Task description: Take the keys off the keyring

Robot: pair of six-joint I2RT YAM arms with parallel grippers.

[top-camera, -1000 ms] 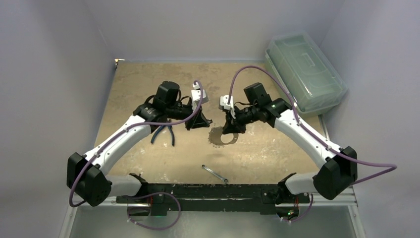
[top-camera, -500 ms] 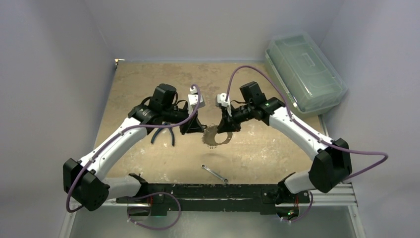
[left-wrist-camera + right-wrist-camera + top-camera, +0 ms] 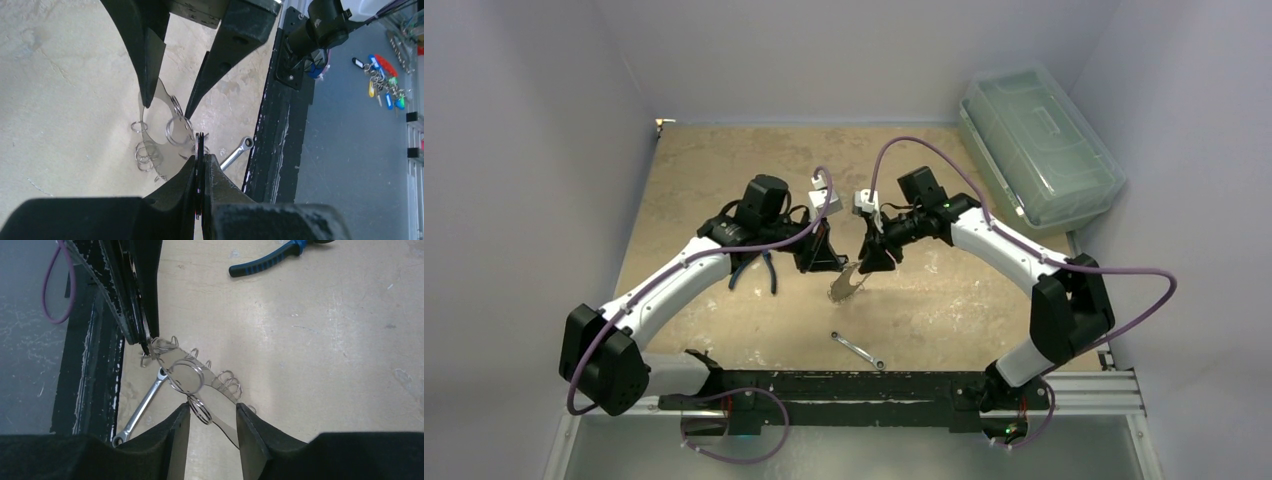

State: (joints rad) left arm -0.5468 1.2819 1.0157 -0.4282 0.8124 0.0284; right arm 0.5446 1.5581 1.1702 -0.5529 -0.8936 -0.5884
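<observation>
While the left gripper [image 3: 200, 159] is pinching one end of the keyring [image 3: 167, 356] with its fingers pressed tight together, the flat shiny oval is hanging tilted above the table [image 3: 724, 160] at the middle, between the two arms. The right gripper [image 3: 212, 409] is facing it from the other side with its fingers [image 3: 250, 435] standing apart, and the free end of the keyring is passing through the gap between them. One fingertip is sitting right against the oval's edge; the pictures are not showing whether it is pressing there. The keys [image 3: 230, 382], which are looking like small silvery wire loops, are dangling along the keyring's rim, one cluster just ahead of the right fingertips and others nearer the left grip. A slim wrench [image 3: 857, 349] is lying on the table below the keyring, blue-handled pliers [image 3: 265, 261] are lying under the left arm, and a clear lidded box [image 3: 1036, 140] is sitting at the far right corner.
</observation>
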